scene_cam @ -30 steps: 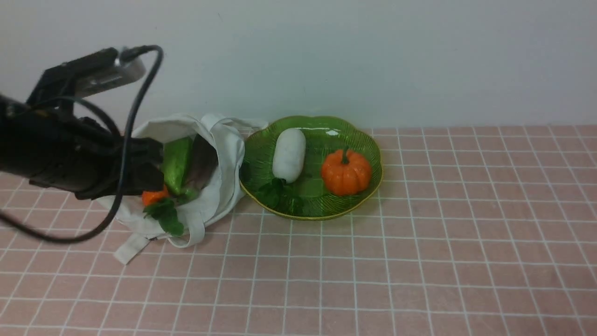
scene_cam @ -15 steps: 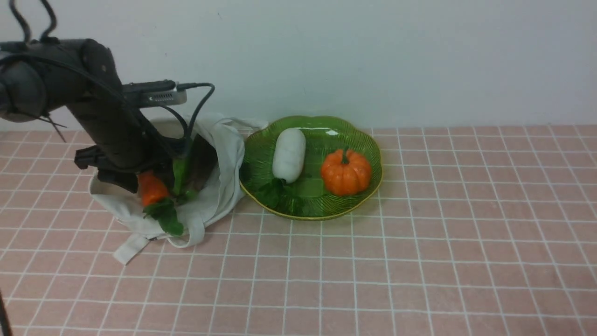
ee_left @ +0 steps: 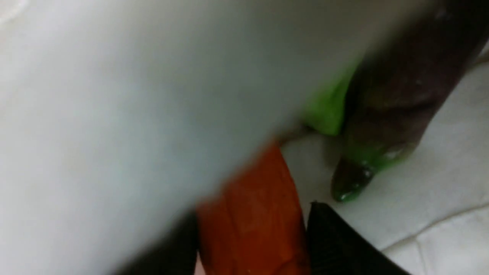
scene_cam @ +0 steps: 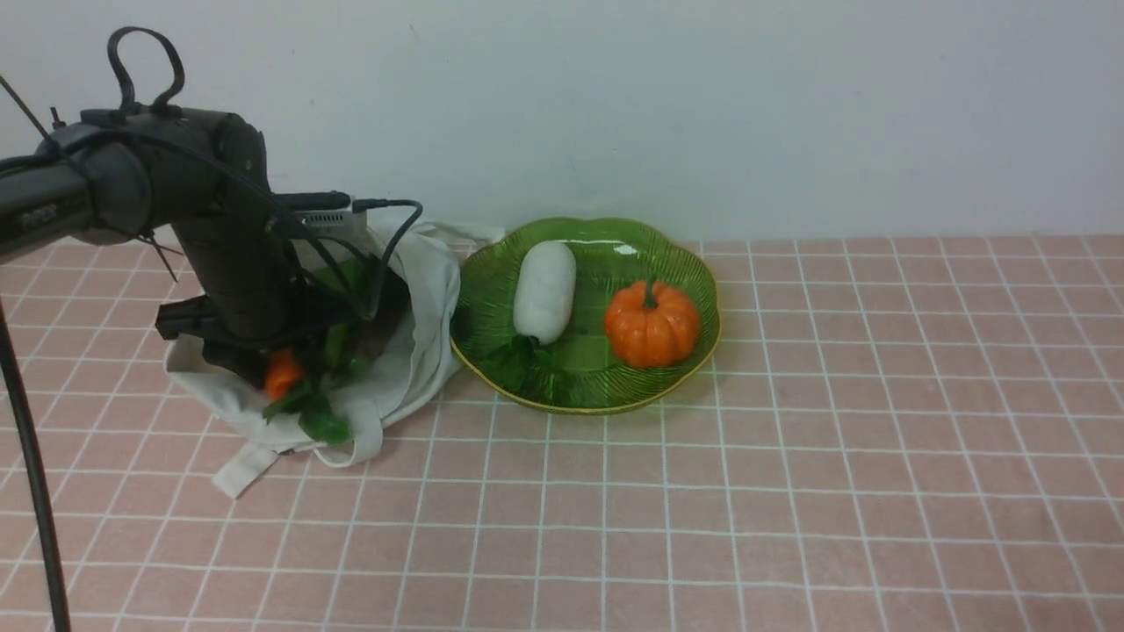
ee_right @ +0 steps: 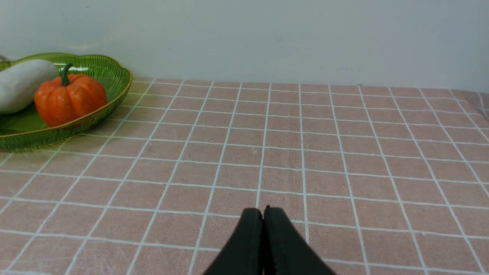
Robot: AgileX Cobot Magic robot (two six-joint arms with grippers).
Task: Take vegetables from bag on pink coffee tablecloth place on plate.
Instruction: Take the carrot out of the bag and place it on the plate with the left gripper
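Observation:
The off-white bag [scene_cam: 413, 351] lies open on the pink tablecloth [scene_cam: 790, 439], left of the green plate [scene_cam: 580, 405]. My left gripper [scene_cam: 277, 355] reaches down into the bag. In the left wrist view its black fingers [ee_left: 336, 244] press both sides of the orange carrot [ee_left: 252, 214], whose body [scene_cam: 281, 373] and dark leaves show at the bag mouth. The light green vegetable [ee_left: 328, 110] and the dark purple one [ee_left: 397, 88] lie beside it in the bag. My right gripper [ee_right: 263, 214] is shut and empty, low over the cloth, right of the plate [ee_right: 114, 72].
A white oblong vegetable [scene_cam: 544, 290] and an orange pumpkin [scene_cam: 652, 323] lie on the plate. A wall stands close behind bag and plate. The bag's strap handles trail toward the front. The left arm's cable hangs at the far left.
My left arm has swung from near the camera out over the bag and lowered its gripper into it around the carrot. Plate and right arm have not moved.

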